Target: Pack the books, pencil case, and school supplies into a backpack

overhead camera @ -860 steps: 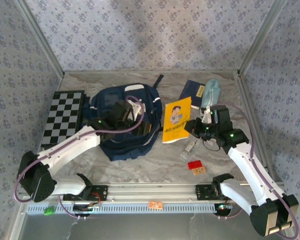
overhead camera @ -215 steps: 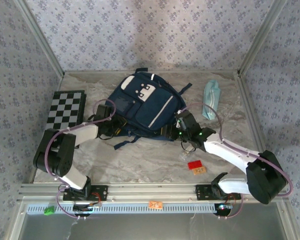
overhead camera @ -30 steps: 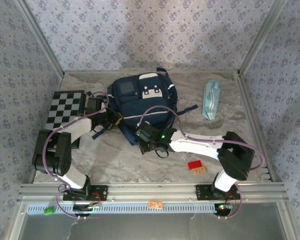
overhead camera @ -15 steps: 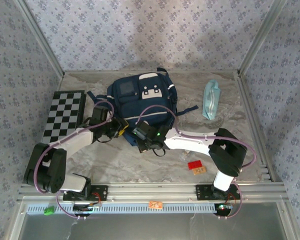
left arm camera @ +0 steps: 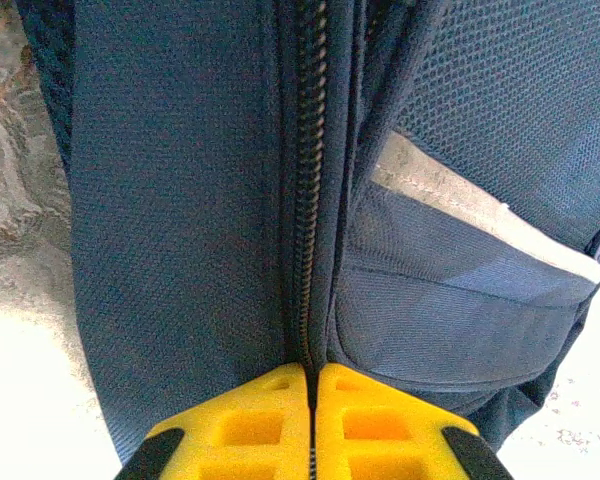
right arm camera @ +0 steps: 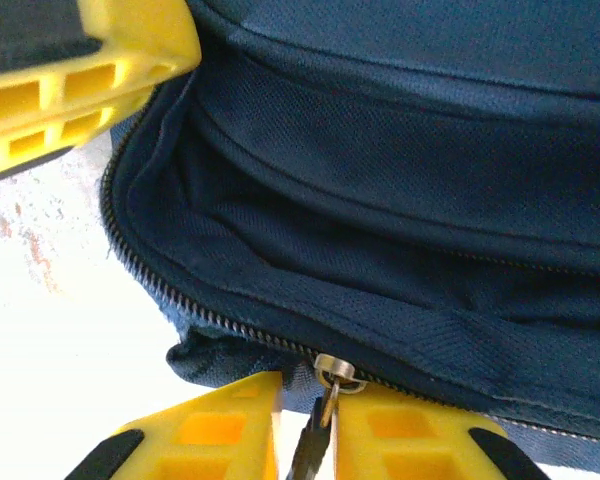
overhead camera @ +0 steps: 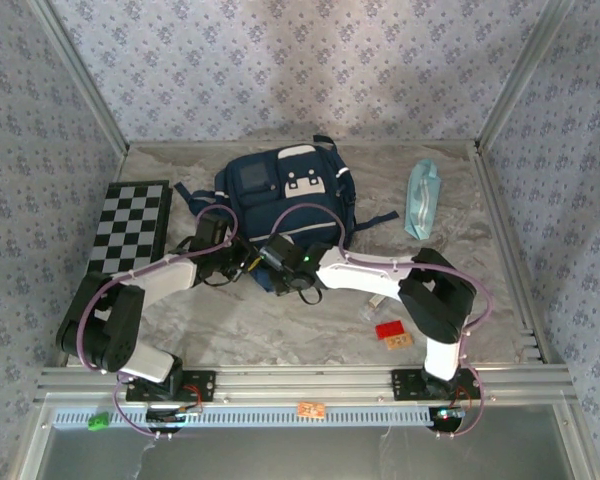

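The navy backpack (overhead camera: pixel 280 195) lies mid-table, its opening at the near edge. My left gripper (overhead camera: pixel 242 256) is at that edge, shut (left arm camera: pixel 311 368) on the backpack's zipper seam (left arm camera: pixel 305 200). Close to its right, my right gripper (overhead camera: pixel 283 262) stands slightly open (right arm camera: pixel 308 385). The metal zipper pull (right arm camera: pixel 332 375) hangs in the gap against the right finger, and the bag's mouth gapes above it (right arm camera: pixel 280 230). A yellow left finger (right arm camera: pixel 80 80) shows at the top left of the right wrist view. The pale teal pencil case (overhead camera: pixel 421 198) lies at the right. A small clear supply item (overhead camera: pixel 371 308) lies beside the right arm. The books are out of view.
A black-and-white checkered board (overhead camera: pixel 130 225) lies at the left. A small red piece (overhead camera: pixel 389 329) and an orange one (overhead camera: pixel 400 341) lie near the front right. A dark strap (overhead camera: pixel 375 218) trails from the backpack toward the pencil case. Metal rails line both sides.
My left gripper slid right along the backpack's near edge and shut on the seam. My right gripper moved left to meet it and its jaws parted a little.
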Available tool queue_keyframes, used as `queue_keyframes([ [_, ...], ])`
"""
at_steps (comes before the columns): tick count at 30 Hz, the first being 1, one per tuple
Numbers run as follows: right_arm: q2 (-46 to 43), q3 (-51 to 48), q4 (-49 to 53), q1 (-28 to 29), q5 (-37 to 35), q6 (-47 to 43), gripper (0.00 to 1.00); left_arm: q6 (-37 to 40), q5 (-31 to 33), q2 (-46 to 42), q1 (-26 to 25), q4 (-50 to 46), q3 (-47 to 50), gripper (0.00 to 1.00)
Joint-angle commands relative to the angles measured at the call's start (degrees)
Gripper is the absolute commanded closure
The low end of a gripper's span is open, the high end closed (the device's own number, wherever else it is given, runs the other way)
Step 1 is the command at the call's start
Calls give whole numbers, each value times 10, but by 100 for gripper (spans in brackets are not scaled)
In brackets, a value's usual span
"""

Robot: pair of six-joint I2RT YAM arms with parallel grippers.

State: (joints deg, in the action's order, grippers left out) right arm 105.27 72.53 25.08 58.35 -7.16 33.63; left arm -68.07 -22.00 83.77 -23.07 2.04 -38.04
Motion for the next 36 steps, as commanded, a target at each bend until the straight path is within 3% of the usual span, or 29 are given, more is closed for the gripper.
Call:
queue_keyframes([
  [1, 21, 26, 14, -4, -26, 9, 75, -1, -15, 5, -14, 4, 4, 96],
  [10, 49, 32, -2, -10, -45, 19, 72, -2, -13, -2, -14, -1, -1, 100],
  [19, -1, 16, 28, 6, -113, 29, 99, 26, 3, -21, -6, -39, -16, 100],
  [26, -76, -52, 58, 11, -145, 28, 100, 78, 16, -57, 46, -89, -23, 100],
  [33, -134, -84, 167, 1, -223, 29, 100, 142, 12, -66, 122, -117, -47, 100],
  [36, -141, -79, 154, 6, -202, -3, 100, 161, 8, -40, 133, -127, -81, 100],
])
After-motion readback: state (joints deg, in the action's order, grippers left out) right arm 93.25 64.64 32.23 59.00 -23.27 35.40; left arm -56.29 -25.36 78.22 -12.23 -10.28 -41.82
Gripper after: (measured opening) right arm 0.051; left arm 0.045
